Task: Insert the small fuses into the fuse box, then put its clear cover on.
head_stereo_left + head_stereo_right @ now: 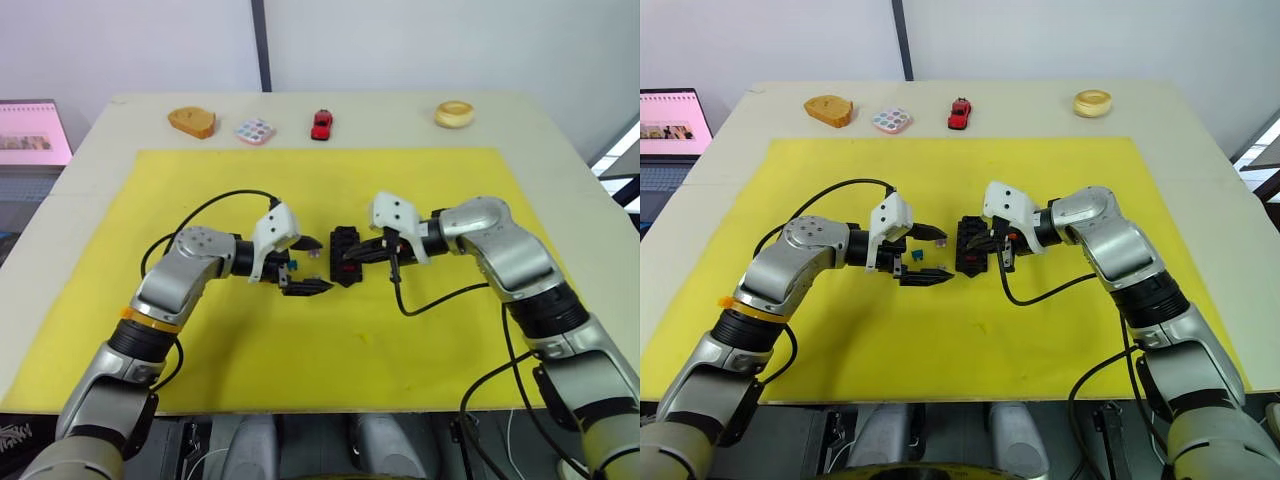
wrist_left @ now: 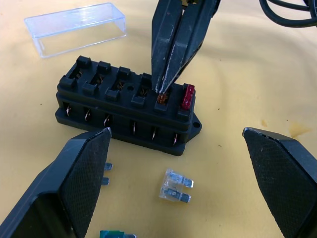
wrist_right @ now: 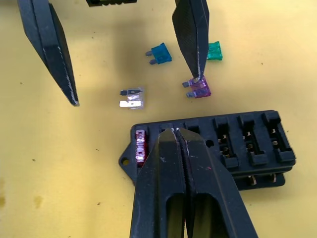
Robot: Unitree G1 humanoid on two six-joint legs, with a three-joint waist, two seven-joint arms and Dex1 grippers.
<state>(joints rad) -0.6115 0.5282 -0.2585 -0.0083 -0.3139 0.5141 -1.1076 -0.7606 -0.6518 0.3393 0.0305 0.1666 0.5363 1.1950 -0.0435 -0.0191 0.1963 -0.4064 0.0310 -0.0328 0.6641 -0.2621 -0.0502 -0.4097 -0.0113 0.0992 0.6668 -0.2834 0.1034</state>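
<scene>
On the yellow mat (image 1: 420,330) covering the table (image 1: 560,160), the black fuse box (image 2: 129,111) sits at the middle, between the two grippers. The right gripper (image 2: 163,94) has its fingers pressed together on a yellow-brown fuse (image 2: 161,98), its tips down at the second slot from the box's end; a red fuse (image 2: 188,96) stands seated in the end slot just beside it. The left gripper (image 1: 310,265) hovers on the box's other side with its fingers spread wide and nothing between them. Loose fuses lie on the mat between that gripper and the box: a grey fuse (image 3: 131,98), a purple fuse (image 3: 199,88) under one left fingertip, a blue fuse (image 3: 160,53) and a green fuse (image 3: 214,51) a little farther out. The clear cover (image 2: 75,28) lies flat on the mat beyond the box, apart from it. Along the table's far edge are a bread slice (image 1: 191,122), a multicoloured tile (image 1: 254,131), a red toy car (image 1: 321,124) and a yellow ring (image 1: 454,114).
</scene>
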